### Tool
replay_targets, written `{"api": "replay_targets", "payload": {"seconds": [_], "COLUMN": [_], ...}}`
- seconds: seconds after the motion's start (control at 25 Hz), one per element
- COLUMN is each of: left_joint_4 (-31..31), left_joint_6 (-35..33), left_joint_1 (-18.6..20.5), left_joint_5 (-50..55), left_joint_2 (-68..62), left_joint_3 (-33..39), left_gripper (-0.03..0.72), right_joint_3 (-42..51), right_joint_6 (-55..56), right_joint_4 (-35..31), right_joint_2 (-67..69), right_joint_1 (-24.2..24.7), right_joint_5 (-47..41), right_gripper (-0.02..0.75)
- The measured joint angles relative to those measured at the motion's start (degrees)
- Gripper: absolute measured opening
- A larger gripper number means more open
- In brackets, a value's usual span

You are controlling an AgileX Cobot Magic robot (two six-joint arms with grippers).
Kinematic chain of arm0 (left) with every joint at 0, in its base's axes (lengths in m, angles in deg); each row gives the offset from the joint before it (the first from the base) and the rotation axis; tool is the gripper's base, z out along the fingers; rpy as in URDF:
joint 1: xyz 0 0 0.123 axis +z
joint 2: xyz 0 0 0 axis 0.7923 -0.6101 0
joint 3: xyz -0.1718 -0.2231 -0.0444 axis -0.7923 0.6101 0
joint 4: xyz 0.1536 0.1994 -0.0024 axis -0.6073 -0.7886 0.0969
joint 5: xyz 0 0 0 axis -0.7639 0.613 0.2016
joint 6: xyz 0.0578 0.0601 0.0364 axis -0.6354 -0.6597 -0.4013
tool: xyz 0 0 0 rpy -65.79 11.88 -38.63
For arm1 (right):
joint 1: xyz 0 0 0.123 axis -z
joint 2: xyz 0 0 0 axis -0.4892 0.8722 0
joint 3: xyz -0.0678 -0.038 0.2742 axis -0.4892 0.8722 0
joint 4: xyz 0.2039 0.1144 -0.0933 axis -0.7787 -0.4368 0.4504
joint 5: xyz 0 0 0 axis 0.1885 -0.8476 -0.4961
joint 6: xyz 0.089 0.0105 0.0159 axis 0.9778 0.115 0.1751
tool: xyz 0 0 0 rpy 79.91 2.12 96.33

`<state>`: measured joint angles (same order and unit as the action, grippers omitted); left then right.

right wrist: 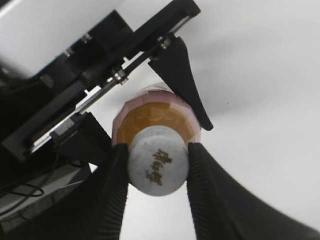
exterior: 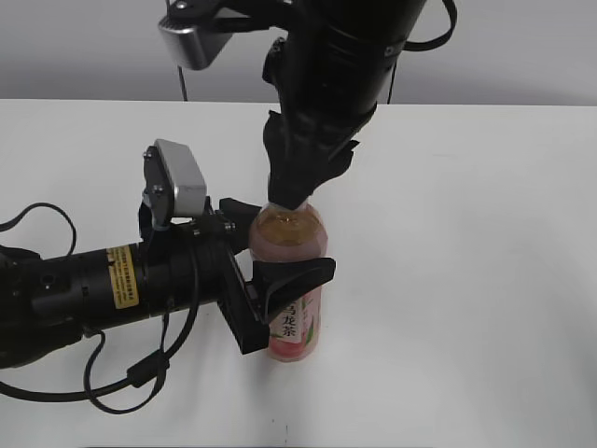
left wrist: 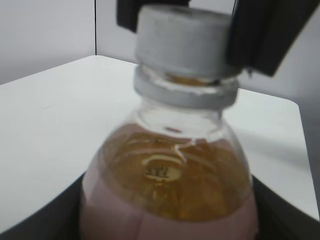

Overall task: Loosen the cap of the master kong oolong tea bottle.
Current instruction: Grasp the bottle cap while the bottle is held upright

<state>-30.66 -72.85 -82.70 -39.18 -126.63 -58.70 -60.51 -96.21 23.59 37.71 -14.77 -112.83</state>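
Observation:
The master kong oolong tea bottle (exterior: 291,245) stands upright on the white table, amber tea above a pink label. My left gripper (exterior: 270,271) comes in from the left and is shut on the bottle's body; the left wrist view shows the bottle (left wrist: 170,185) filling the space between the black fingers. My right gripper (exterior: 297,191) comes down from above and is shut on the white cap (right wrist: 158,161), one black finger pressed on each side. The cap also shows in the left wrist view (left wrist: 182,37), seated on the neck ring. In the exterior view the cap is hidden by the right fingers.
The white table (exterior: 466,233) spreads around the bottle. The left arm's black body and cables (exterior: 84,289) lie along the table's left side. A grey wall is behind the table.

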Motion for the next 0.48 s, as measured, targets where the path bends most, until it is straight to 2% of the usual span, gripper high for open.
{"api": "replay_targets", "payload": {"seconds": [0.48], "left_joint_4": [-0.22], "left_joint_6": [-0.33], "left_joint_1": [0.0], "left_joint_5": [0.0], "left_joint_2": [0.0], "left_joint_3": [0.0], "left_gripper": [0.46], "right_joint_3": [0.0], "right_joint_6": [-32.33], "right_joint_4": [0.0], "right_joint_2": [-0.05], "right_joint_1": [0.0], "right_joint_5": [0.06], "right_gripper": [0.276]}}
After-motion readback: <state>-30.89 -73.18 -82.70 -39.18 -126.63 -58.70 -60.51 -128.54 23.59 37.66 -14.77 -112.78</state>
